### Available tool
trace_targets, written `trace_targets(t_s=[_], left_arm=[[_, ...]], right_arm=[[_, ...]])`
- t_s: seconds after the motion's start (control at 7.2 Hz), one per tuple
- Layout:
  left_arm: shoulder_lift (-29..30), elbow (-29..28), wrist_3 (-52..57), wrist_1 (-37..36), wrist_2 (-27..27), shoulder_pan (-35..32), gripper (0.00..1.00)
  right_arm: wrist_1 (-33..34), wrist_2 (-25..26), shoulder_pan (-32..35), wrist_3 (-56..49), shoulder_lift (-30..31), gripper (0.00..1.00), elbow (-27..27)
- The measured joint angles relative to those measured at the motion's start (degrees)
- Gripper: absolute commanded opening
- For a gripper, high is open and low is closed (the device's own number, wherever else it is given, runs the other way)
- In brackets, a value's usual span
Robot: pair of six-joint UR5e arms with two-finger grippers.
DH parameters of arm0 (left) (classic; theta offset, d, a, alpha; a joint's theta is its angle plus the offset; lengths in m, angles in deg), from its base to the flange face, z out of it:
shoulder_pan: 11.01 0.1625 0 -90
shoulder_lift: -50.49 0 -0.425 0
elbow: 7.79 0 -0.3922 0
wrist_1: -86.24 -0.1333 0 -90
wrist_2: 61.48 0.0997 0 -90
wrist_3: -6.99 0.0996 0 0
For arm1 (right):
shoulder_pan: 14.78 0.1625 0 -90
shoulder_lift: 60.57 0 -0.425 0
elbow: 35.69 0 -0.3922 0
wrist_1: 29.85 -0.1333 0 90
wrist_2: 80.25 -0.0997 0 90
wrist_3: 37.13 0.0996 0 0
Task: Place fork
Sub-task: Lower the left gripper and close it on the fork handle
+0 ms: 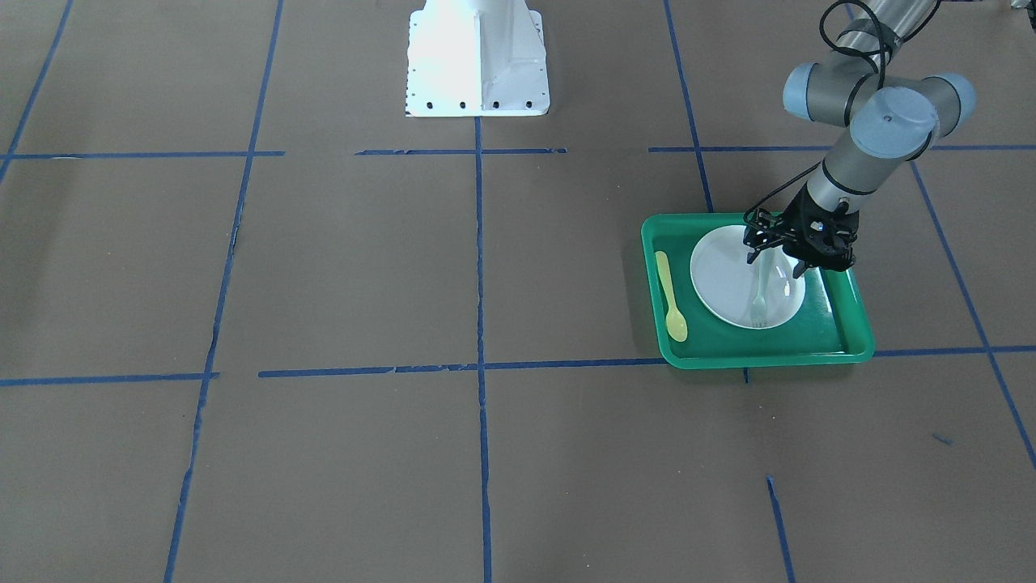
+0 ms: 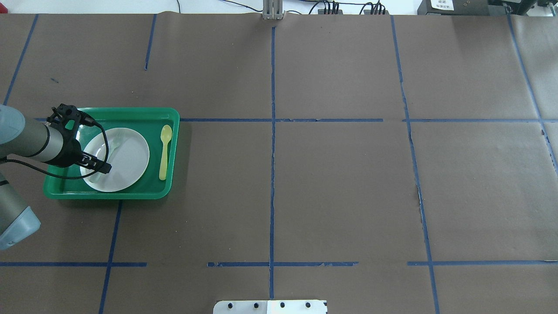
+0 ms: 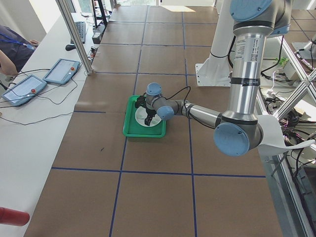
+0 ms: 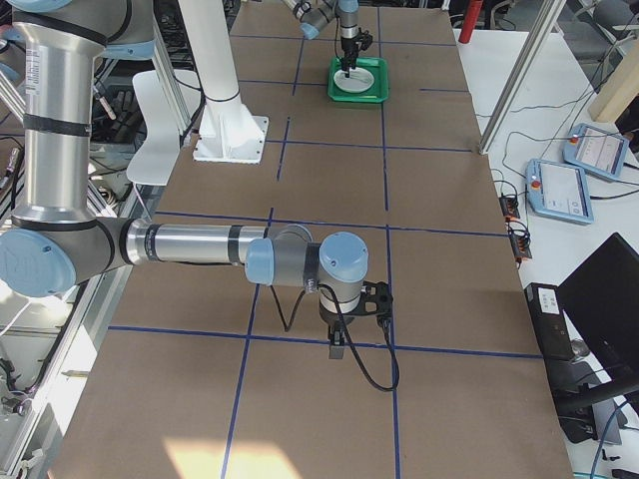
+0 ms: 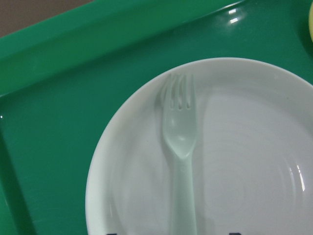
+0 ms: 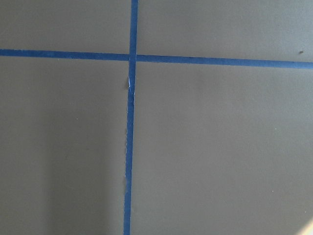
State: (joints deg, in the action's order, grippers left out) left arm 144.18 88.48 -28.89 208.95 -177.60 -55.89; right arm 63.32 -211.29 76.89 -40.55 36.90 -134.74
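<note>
The pale translucent fork [image 1: 759,300] lies on the white plate [image 1: 720,279] inside the green tray [image 1: 769,352]. The tines point away from the robot. My left gripper [image 1: 775,265] hangs low over the plate, open, with its jaws on either side of the fork's handle. The left wrist view shows the fork [image 5: 180,142] flat on the plate [image 5: 244,171], with both fingertips just at the bottom edge. From overhead the fork [image 2: 114,144] and left gripper [image 2: 98,165] show at the left. My right gripper [image 4: 351,339] hovers over bare table far from the tray. I cannot tell if it is open.
A yellow plastic spoon [image 1: 670,295] lies in the tray beside the plate, on the side toward the table's middle [image 2: 164,152]. The tray's raised rim [image 2: 109,192] surrounds the plate. The white robot base [image 1: 477,57] stands at the table's near edge. Blue tape lines cross the brown table.
</note>
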Motion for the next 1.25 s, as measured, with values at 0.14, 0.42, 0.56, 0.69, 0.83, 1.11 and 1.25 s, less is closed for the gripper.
trace_targets(t_s=[0.14, 0.42, 0.56, 0.69, 0.83, 1.11, 1.25], left_arm=[[0.03, -0.08, -0.04, -0.01, -0.04, 0.15, 0.79], [0.26, -0.18, -0.13, -0.03, -0.07, 0.39, 0.61], [0.31, -0.20, -0.15, -0.07, -0.07, 0.44, 0.38], [0.36, -0.21, -0.16, -0.13, -0.07, 0.47, 0.36], [0.40, -0.24, -0.16, -0.21, -0.07, 0.49, 0.34], [0.40, -0.28, -0.16, -0.29, -0.09, 0.49, 0.32], [0.40, -0.29, -0.16, -0.33, -0.13, 0.49, 0.32]], right_arm=[[0.00, 0.00, 0.00, 0.00, 0.00, 1.00, 0.00], [0.00, 0.00, 0.00, 0.00, 0.00, 1.00, 0.00], [0.00, 0.00, 0.00, 0.00, 0.00, 1.00, 0.00], [0.00, 0.00, 0.00, 0.00, 0.00, 1.00, 0.00], [0.00, 0.00, 0.00, 0.00, 0.00, 1.00, 0.00], [0.00, 0.00, 0.00, 0.00, 0.00, 1.00, 0.00], [0.00, 0.00, 0.00, 0.00, 0.00, 1.00, 0.00]])
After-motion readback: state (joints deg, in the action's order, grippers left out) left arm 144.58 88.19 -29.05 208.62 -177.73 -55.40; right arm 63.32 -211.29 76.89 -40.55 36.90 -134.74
